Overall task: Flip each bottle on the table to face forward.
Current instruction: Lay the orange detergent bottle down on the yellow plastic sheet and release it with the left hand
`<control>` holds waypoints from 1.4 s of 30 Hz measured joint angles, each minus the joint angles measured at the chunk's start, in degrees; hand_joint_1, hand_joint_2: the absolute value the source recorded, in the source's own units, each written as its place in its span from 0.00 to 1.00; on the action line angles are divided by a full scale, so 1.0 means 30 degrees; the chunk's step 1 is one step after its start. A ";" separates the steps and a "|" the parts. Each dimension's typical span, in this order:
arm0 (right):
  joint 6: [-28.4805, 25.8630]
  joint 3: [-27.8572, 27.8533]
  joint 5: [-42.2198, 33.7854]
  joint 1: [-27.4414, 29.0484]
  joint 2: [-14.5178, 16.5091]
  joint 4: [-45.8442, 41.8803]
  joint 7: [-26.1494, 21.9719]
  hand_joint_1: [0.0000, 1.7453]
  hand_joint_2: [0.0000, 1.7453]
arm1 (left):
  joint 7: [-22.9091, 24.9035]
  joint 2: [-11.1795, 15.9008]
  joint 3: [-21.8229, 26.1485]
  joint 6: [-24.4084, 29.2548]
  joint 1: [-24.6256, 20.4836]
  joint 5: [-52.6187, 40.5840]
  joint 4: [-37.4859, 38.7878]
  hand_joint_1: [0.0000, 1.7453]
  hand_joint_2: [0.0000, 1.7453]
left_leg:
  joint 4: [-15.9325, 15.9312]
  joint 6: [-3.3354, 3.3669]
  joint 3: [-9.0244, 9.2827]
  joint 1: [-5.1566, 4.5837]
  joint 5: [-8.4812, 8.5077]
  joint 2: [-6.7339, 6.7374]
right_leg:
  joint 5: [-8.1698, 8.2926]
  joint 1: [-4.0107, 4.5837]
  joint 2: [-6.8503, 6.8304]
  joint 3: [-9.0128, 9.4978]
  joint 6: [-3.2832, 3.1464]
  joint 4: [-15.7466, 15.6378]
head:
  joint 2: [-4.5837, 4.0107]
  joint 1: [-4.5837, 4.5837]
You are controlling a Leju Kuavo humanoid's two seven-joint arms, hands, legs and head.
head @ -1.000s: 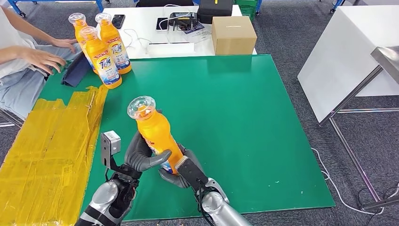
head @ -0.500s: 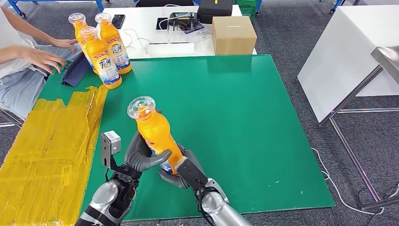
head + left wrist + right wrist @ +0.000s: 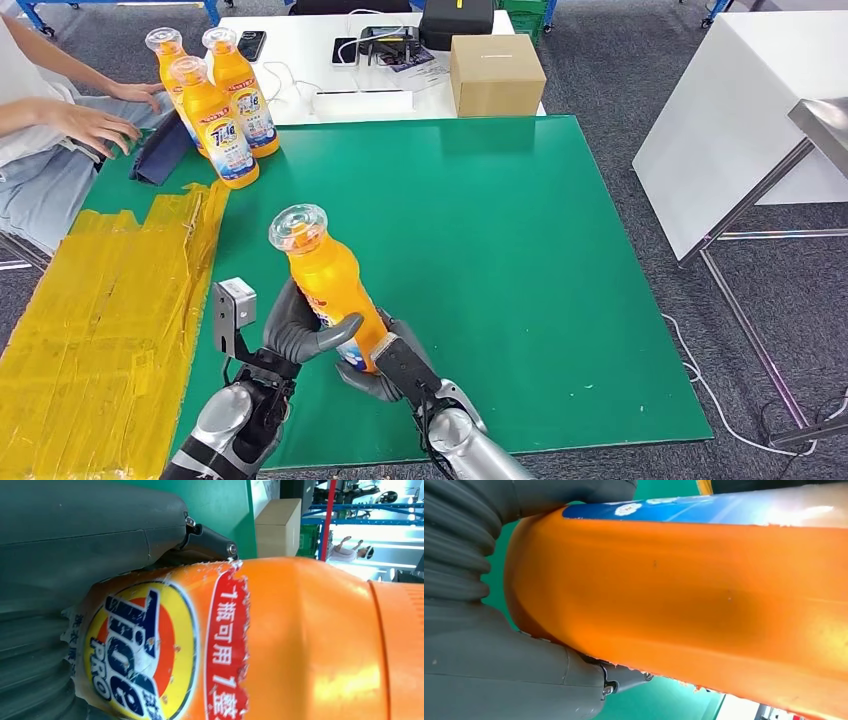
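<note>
Done bottles (image 3: 222,110): three orange, upright, clustered at far-left corner of green worktop (image 3: 520,250); printed fronts turned toward the robot. Well apart from both hands.

Person (image 3: 60,110): seated at far left, hand resting beside that cluster, not touching the bottles.

Yellow tape patch (image 3: 100,330): covers left strip of worktop, just left of the left arm.

Left hand (image 3: 300,335): wrapped round middle of held bottle from its left side, thumb curled across the front. Gripping, by the look of it. Wrist view has the ribbed cover pressed right against the label.

Held bottle (image 3: 335,290): orange, clear cap (image 3: 299,228), near front edge of worktop, between the two hands. Long axis near upright, cap tipped toward far-left. Bottle is lifted off the worktop.

Label (image 3: 150,650): round logo and red strip face the left palm in left wrist view; partly visible between the hands in head view.

Right hand (image 3: 385,362): cupped on bottle's lower right side, fingers closed against it, sharing the grip. Right wrist view shows plain orange side (image 3: 684,595) with a blue label edge.

Key relation: bottle centred between hands, both equally near, axis leaning. Likely next move is the right hand letting go while the left keeps the bottle; judgement only.

Risk: two-sided grip sits low to middle, cap end heavy and leaning, could tip on release.
</note>
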 joint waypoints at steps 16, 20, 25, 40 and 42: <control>-0.0046 -0.0233 0.0195 0.0095 -0.0226 -0.0596 0.0047 0.27 1.00 | -0.0215 -0.0018 0.0005 0.0194 -0.0182 -0.0245 0.0005 1.00 1.00 | 0.0000 0.0000 0.0000 0.0000 0.0000 0.0000 | 0.0000 0.0000 0.0000 0.0001 0.0000 0.0000 | 0.0000 0.0002; -0.0303 -0.0403 0.0084 0.0312 -0.0370 -0.1094 -0.0142 0.00 1.00 | -0.0858 0.0009 0.0175 0.1740 -0.0228 -0.1888 -0.0002 1.00 1.00 | 0.0000 0.0000 -0.0001 0.0000 0.0000 -0.0001 | 0.0000 0.0001 0.0000 0.0003 0.0000 0.0001 | 0.0000 0.0002; -0.0820 -0.1209 0.0008 0.1398 -0.1058 -0.4337 -0.0175 0.00 1.00 | -0.1425 0.0677 0.0861 0.7163 -0.0249 -1.0172 -0.0188 1.00 1.00 | 0.0000 0.0000 -0.0005 0.0001 0.0000 -0.0004 | 0.0000 0.0003 -0.0002 0.0003 0.0000 0.0002 | 0.0000 0.0000; 0.0222 -0.4579 -0.0827 0.5618 -0.3557 -1.5563 -0.0067 0.00 1.00 | 0.4985 0.3302 0.4965 1.1719 0.0900 -3.1193 0.0193 1.00 1.00 | -0.0003 0.0001 -0.0006 0.0001 -0.0004 -0.0001 | -0.0002 0.0002 -0.0001 -0.0004 -0.0001 -0.0002 | 0.0000 0.0000; 0.0239 -0.4789 -0.0854 0.5819 -0.3696 -1.6059 -0.0060 0.00 1.00 | 0.5049 0.3486 0.5178 1.1719 0.0998 -3.1288 0.0295 1.00 1.00 | -0.0003 0.0001 -0.0006 0.0002 -0.0004 -0.0001 | -0.0002 0.0002 -0.0001 -0.0002 -0.0001 -0.0002 | 0.0000 0.0002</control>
